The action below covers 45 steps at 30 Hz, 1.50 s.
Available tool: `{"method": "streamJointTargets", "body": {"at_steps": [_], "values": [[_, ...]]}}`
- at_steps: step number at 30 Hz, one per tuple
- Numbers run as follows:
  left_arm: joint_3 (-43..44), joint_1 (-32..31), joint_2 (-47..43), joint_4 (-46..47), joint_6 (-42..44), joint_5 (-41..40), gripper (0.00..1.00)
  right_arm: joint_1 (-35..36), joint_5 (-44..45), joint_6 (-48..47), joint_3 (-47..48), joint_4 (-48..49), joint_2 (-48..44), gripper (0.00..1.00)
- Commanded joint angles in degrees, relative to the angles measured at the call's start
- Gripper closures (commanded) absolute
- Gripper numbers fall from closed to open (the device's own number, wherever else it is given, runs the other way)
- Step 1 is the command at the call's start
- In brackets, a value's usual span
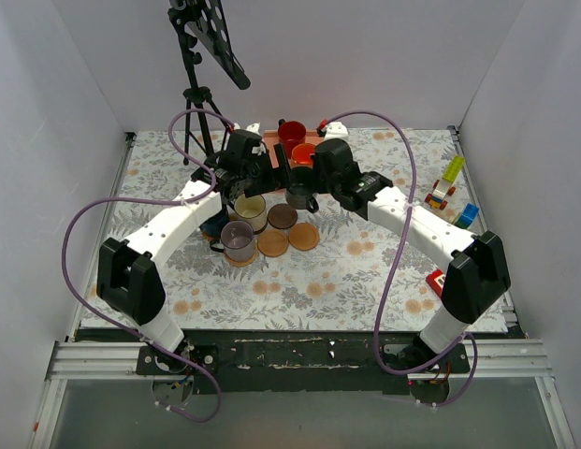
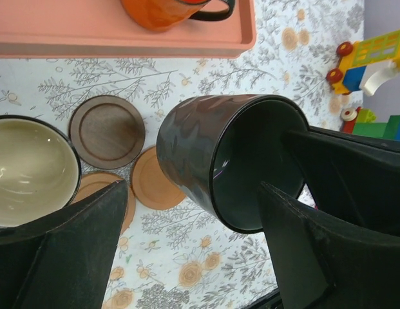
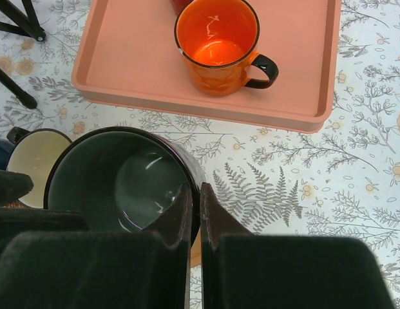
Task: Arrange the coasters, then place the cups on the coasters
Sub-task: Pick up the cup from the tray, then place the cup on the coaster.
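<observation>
Placement of the dark green cup point(image 3: 122, 187) is the step in hand. The right tool point(image 3: 194, 199) pinches its rim and holds it tilted over the desk point(image 3: 303, 193), near a bare dark brown coaster point(image 2: 107, 132). The left tool point(image 2: 193, 193) stands wide open, gripping nothing. Next, the cup likely needs levelling and lowering squarely onto that coaster.

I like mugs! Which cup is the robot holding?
The dark green cup: the right pincer grips its rim. The orange cup sits in the pink tray.
</observation>
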Motion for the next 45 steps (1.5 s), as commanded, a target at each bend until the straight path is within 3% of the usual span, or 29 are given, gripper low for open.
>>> {"method": "streamJointTargets", "body": {"at_steps": [1, 19, 26, 29, 37, 45], "values": [[-0.82, -0.43, -3.56, -2.21, 2.47, -1.20, 0.21, 2.02, 4.63, 2.60, 1.08, 5.24, -3.53, 0.99], [1.99, -3.68, -0.49, -5.81, 5.90, -4.10, 0.66, 4.22, 5.43, 3.75, 0.55, 3.48, -3.36, 0.99], [4.45, -5.27, 0.66, -6.60, 9.15, -7.00, 1.00, 4.22, 1.22, 2.25, 0.03, 2.96, -4.15, 0.99], [4.72, -5.53, 0.66, -6.43, 10.29, -7.35, 1.00, 4.22, -1.94, 1.55, -0.06, 1.47, -4.06, 0.94], [4.81, -5.80, 0.31, -5.99, 14.69, -6.48, 1.00, 4.13, -4.32, -3.71, 1.96, -3.46, -3.10, 0.60], [2.61, -5.88, -1.71, -4.32, 20.05, -0.79, 1.00, 4.13, -5.30, -11.63, 2.84, -3.02, -0.82, 0.52]]}}
